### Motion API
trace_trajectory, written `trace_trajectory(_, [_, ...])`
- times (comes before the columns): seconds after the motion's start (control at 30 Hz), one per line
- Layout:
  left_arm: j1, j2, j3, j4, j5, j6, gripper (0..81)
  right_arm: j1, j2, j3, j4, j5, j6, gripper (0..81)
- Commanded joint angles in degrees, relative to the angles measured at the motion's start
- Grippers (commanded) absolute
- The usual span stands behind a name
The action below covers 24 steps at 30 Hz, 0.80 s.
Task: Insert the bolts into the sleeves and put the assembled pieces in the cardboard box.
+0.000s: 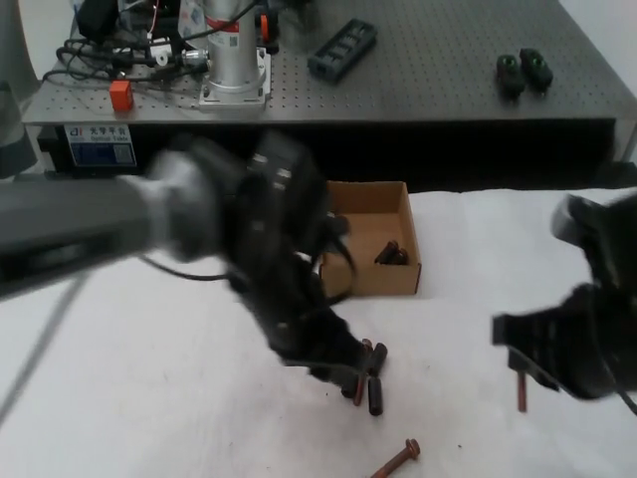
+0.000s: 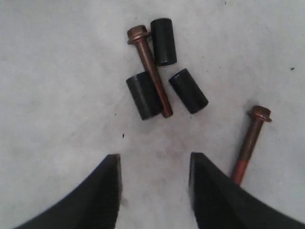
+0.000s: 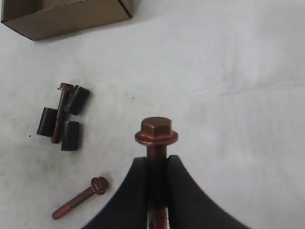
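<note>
- Left gripper (image 2: 153,162) hovers over the white worktop (image 1: 149,398), jaws apart and empty.
- Three black sleeves (image 2: 188,90) huddle around a middle bolt (image 2: 150,71).
- From the high view, a loose bolt (image 2: 251,138) lies at their 5 o'clock and the cardboard box (image 1: 373,279) at 12.
- Right gripper (image 3: 157,164): jaws clamped on the held bolt (image 3: 156,131).
</note>
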Motion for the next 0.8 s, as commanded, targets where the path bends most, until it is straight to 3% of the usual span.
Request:
trace_trajectory(0.0, [-1.7, 7.8, -8.2, 0.81, -2.07, 1.25, 33.9, -0.29, -1.23, 0.4, 0.02, -0.94, -0.5, 0.2])
trace_trajectory(0.13, [-2.1, 14.17, -15.54, 4.49, -7.98, 1.7, 33.9, -0.29, -3.23, 1.95, 0.17, -1.78, -0.5, 0.2])
trace_trajectory(0.33, [-2.25, 19.25, -21.11, 9.06, -7.79, 1.69, 33.9, -0.29, -3.26, 2.24, -0.16, -1.94, -1.25, 0.2])
trace_trajectory(0.77, [-2.25, 20.9, -21.16, 15.98, -7.79, 1.16, 31.1, -0.29, -3.26, 2.24, -1.13, -2.13, -1.56, 0.2])
